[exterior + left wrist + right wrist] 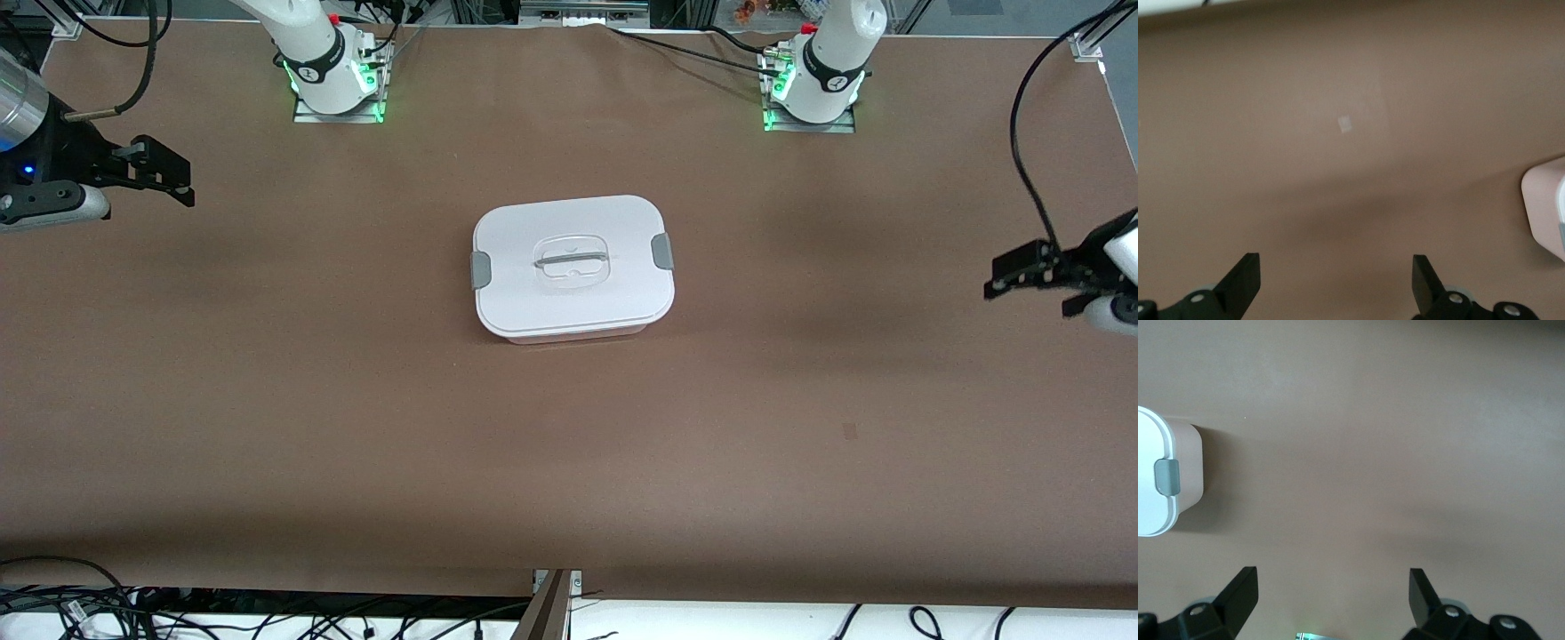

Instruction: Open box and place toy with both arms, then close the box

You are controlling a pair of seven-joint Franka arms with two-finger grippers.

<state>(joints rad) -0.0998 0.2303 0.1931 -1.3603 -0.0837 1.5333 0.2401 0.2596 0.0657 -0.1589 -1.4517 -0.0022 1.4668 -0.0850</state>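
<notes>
Bare brown table cover (569,462) takes up the whole stretch closest to the front camera; nothing stands on that part.

Left gripper (1336,275): fingers (1245,277) spread wide, nothing between them, only table cover beneath in the left wrist view. In the front view the left gripper (1022,274) hangs over the left arm's end of the table, well apart from the box, its arm moving. One corner of the box (1546,208) shows at the edge of the left wrist view, pinkish wall under a white rim.

Right gripper (1333,592): fingers (1241,590) likewise spread wide and holding nothing, bare cover below. In the front view the right gripper (164,173) hovers over the right arm's end of the table, also well clear of the box, its arm waiting. The right wrist view catches the box's end (1168,477): white lid on top, one grey clip (1166,477) folded against the side, pinkish tub wall under it.

Box (572,267) sits near the middle of the table, between the two grippers and nearer the front camera than either arm base. White lid (569,298) is seated flat on the tub. Grey clips sit at both short ends, one toward the right arm's end (479,268) and one toward the left arm's end (662,251). Clear recessed handle (572,260) lies in the lid's centre. A thin strip of pinkish tub wall shows under the lid's nearer edge.

Toy: not seen in any view.

Arm bases (333,76) (813,84) stand along the table's edge farthest from the front camera, green lights lit at each.
</notes>
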